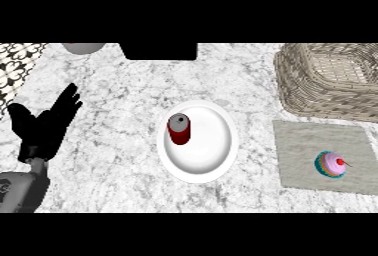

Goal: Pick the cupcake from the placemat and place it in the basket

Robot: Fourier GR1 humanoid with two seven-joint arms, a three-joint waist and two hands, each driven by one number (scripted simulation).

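Left hand [44, 122] up at far left of counter [111, 100], well clear of the white plate [214, 160] to its right. Fingers straight and spread, tips aimed up and a bit rightward, thumb off to the left side. Nothing held, nothing touched. Grey forearm [22, 190] below it, coming in from lower left corner. Resting pose, palm side not readable. Right hand nowhere in view.

Out from the hand: plate mid-counter, between hand and placemat. On the plate, a dark red can [178, 129] standing toward the upper left part, grey end facing up, long axis vertical.

Right of the plate: grey placemat [310, 145], flat, just beside plate's rim but apart from it. Cupcake [332, 164] sitting on the mat's right half, lower part, well apart from the hand. Seen from nearly above: pink frosting, teal wrapper edge at left, red cherry on top w/ thin stem pointing right and slightly down. Looks upright; no clear long axis from this angle.

Up from the mat: wicker basket [295, 85] at upper right, near the mat's top edge, partly cut off by the view's right side. Can't tell if touching the mat.

Top edge, up from the plate: black block [159, 51]; left of it a grey rounded thing [83, 47]; patterned patch [18, 62] at far upper left.
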